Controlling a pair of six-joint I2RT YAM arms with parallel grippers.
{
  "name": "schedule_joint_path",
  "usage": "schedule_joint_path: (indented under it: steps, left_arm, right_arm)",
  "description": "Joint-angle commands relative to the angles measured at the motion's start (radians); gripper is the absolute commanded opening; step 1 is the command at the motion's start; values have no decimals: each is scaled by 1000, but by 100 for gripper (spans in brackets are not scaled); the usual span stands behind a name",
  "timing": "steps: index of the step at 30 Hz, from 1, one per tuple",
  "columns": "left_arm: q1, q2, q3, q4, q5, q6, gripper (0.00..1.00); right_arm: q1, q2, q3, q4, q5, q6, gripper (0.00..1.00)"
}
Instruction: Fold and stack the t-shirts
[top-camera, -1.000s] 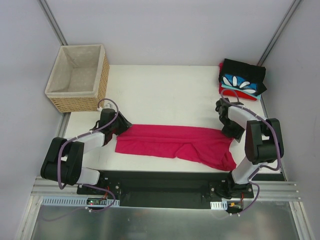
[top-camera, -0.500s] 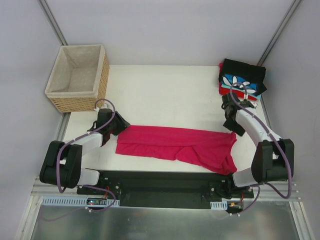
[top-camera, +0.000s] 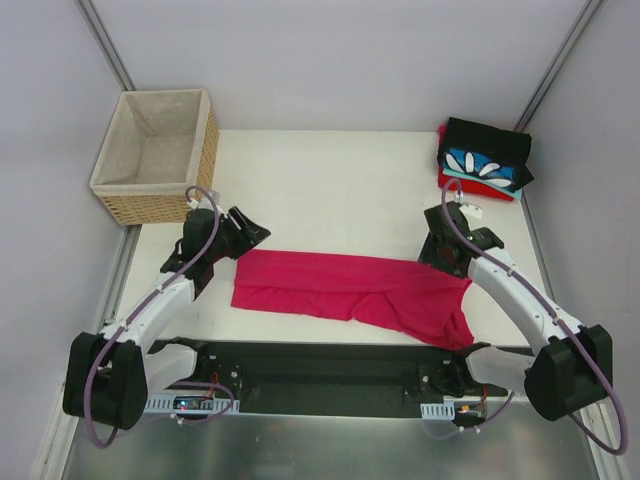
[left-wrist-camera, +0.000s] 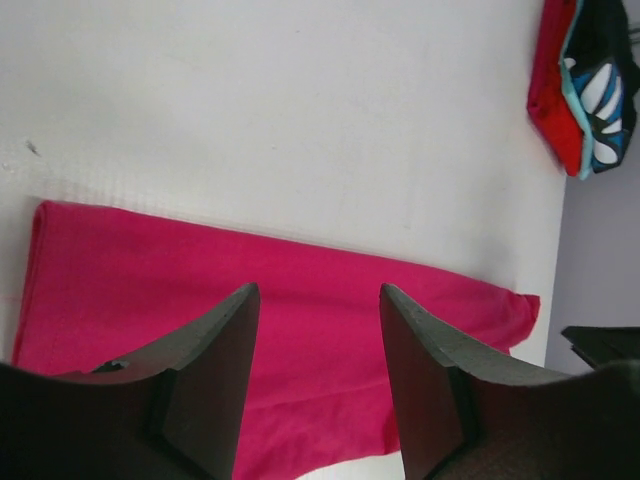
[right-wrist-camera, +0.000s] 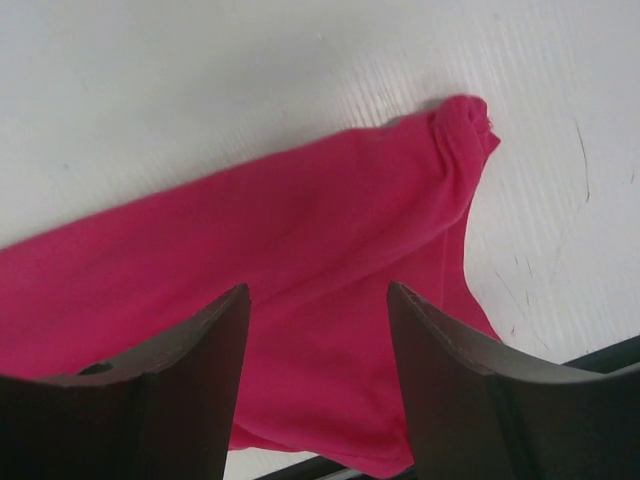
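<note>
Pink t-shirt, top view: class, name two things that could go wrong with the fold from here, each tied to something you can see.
1. The pink t-shirt is bunched and lopsided at its right end, so the next fold may come out crooked.
2. Both the left gripper and the right gripper stand open, holding nothing; a pinch there might catch only the top layer.
</note>
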Motion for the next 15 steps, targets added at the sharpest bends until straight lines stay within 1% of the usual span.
schedule_joint_path:
  steps: [1, 2, 3, 4, 5, 6, 7, 9, 10, 11, 14, 15]
  left_arm:
    - [-4, -95, 36, -87, 43, 13, 53]
    - [-5, -109, 33, -87, 69, 5, 53]
    - [-5, -130, 26, -87, 80, 4, 55]
    - [-4, -141, 25, -87, 89, 2, 56]
    - [-4, -150, 22, -87, 100, 5, 56]
    - [-4, -169, 17, -87, 106, 11, 57]
    - [-4, -175, 17, -87, 109, 17, 63]
    - [-4, -181, 19, -87, 123, 30, 68]
    - [-4, -178, 20, -86, 132, 34, 75]
    - [-4, -172, 22, -83, 144, 36, 77]
    - [-4, -143, 28, -66, 184, 33, 85]
    - [-4, -138, 29, -63, 194, 31, 86]
  right_arm:
    - [2, -110, -128, 87, -35, -5, 61]
    - [2, -133, -192, 162, -59, -8, 61]
    - [1, -169, -226, 214, -140, -26, 61]
    - [1, -194, -256, 259, -177, -25, 62]
    - [1, -220, -286, 344, -211, -18, 61]
    - [-2, -246, -338, 397, -281, -17, 61]
    - [-2, -319, -368, 452, -306, -15, 61]
    - [-18, -396, -420, 562, -340, -15, 62]
    - [-25, -456, -428, 587, -363, -14, 62]
    - [-34, -484, -438, 615, -366, -11, 63]
    - [-113, -532, -492, 638, -412, 23, 64]
    - [-160, -533, -504, 640, -454, 32, 63]
